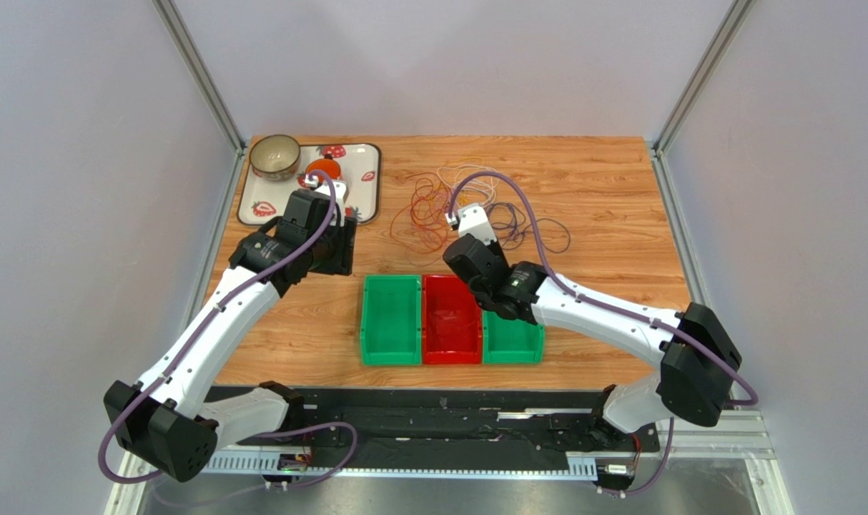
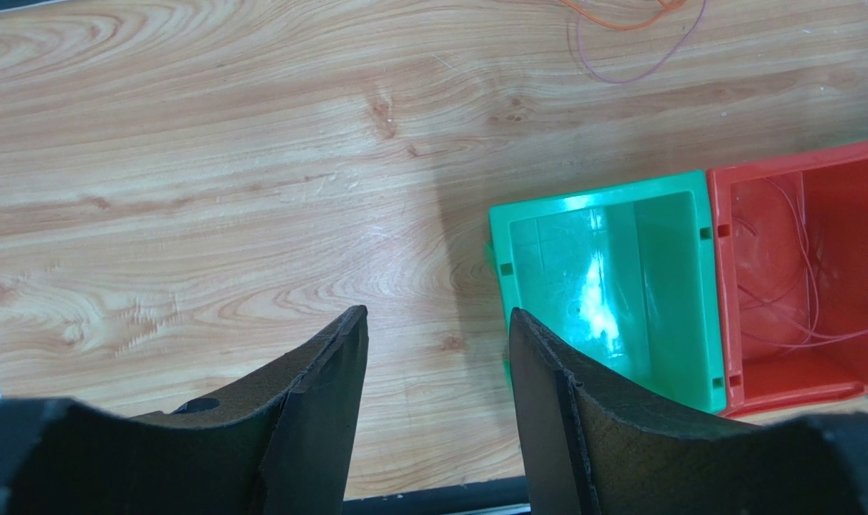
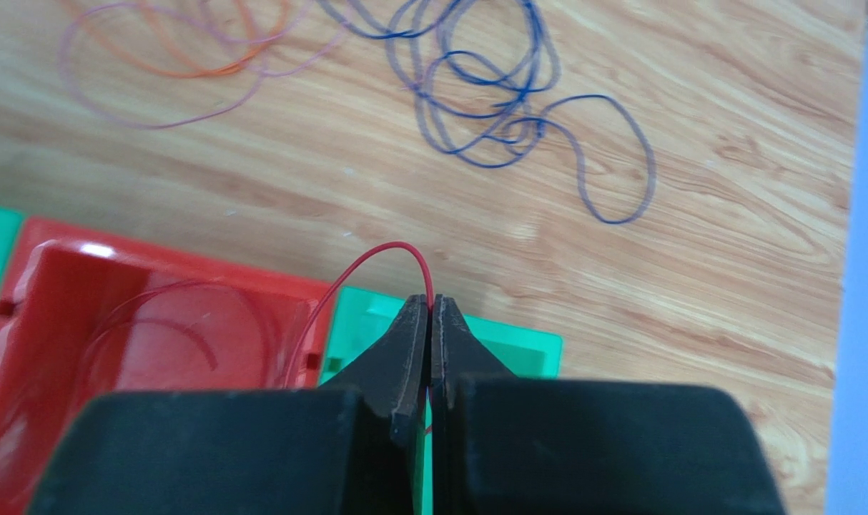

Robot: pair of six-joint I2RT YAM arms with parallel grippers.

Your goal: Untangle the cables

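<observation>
- Wooden table [image 1: 610, 204] filled the cell; the arm bases sat at its 6 o'clock edge.
- Left arm [image 1: 213, 322] reached toward 1 o'clock and right arm [image 1: 610, 317] toward 10 o'clock, both over the table.
- Tray [image 1: 361, 177] sat in the table's 11 o'clock corner, with a bowl [image 1: 275, 157] on its 10 o'clock end.
- Three bins stood in a touching row, near-centre: left green bin [image 1: 391, 319], red bin [image 1: 451, 319], right green bin [image 1: 514, 341].
- Left gripper [image 2: 433, 322]: fingers spread with nothing between them, over bare wood. In its wrist view the left green bin was at 3 o'clock.
- Right gripper [image 3: 430, 306]: fingers pressed together, pinching a red wire [image 3: 379, 258]. It hung over the seam between the red bin and the right green bin.
- The red wire arced up from the fingertips, bent over toward 9 o'clock and dropped over the red bin's rim. Thin red loops lay inside that bin.
- The remaining cables [image 1: 438, 204] lay in a loose pile on the wood at 12 o'clock from the bins, well apart from them. Mostly orange-red loops, overlapping.
- A blue cable [image 3: 492, 97] lay in separate coils at 3 o'clock of the orange pile. Couldn't tell if the two lots crossed.
- Left green bin looked bare inside. The right green bin's inside was partly hidden by the right gripper.
</observation>
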